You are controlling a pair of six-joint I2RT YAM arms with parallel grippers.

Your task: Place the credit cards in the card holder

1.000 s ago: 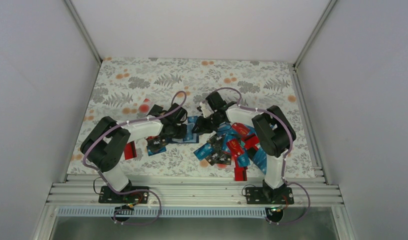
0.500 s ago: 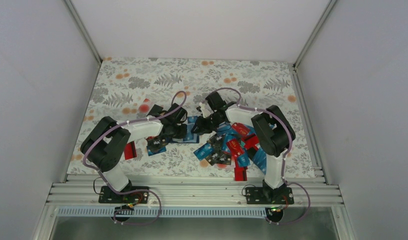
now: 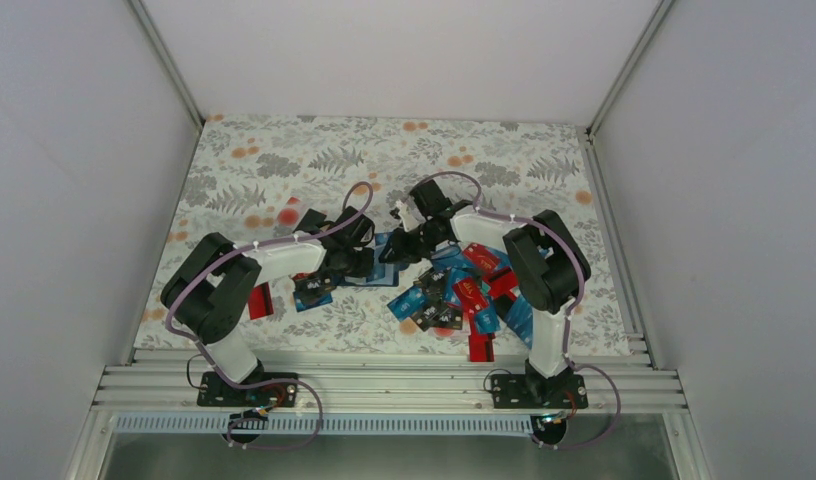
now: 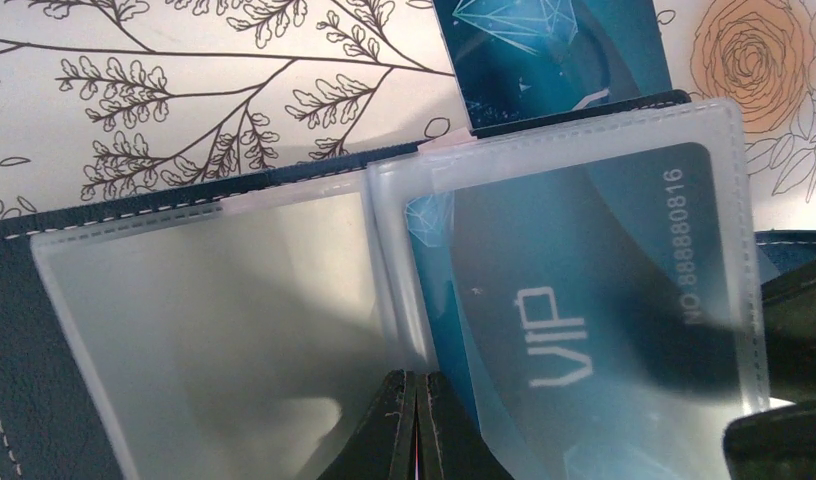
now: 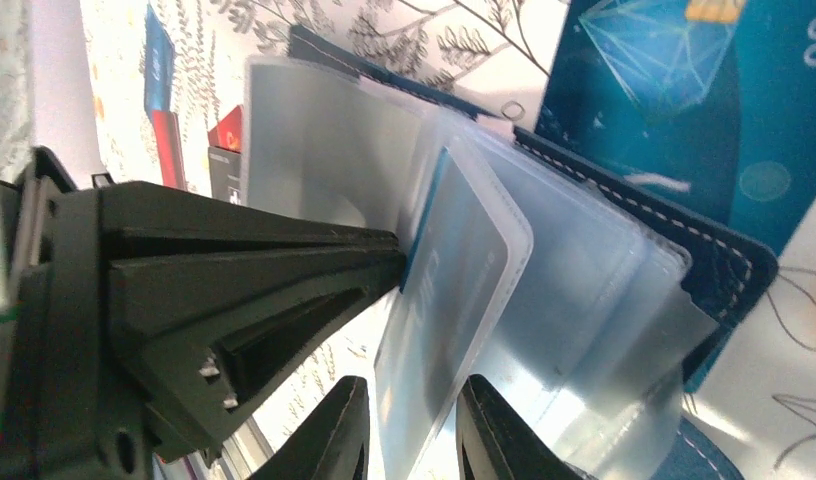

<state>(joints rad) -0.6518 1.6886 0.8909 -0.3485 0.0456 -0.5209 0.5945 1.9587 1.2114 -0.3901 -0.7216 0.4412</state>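
The navy card holder (image 3: 376, 272) lies open on the floral table between my two grippers. In the left wrist view its clear sleeves (image 4: 214, 300) fan out from the navy cover (image 4: 14, 350), and one sleeve holds a teal VIP card (image 4: 584, 300). My left gripper (image 4: 417, 385) is shut, its tips pressed onto the fold of the sleeves. My right gripper (image 5: 414, 430) is open, with the raised sleeve that holds the card (image 5: 454, 290) standing between its fingers. The left gripper (image 5: 214, 290) fills the left of the right wrist view. A loose teal card (image 4: 554, 50) lies just beyond the holder.
A heap of red, blue, black and teal cards (image 3: 464, 290) lies under the right arm. Two red cards (image 3: 481, 347) lie near the front edge. One red card (image 3: 259, 298) and a dark card (image 3: 312, 292) lie by the left arm. White walls enclose the table.
My right gripper has shifted slightly left, closer over the card holder. The left gripper has stayed pressed on the holder.
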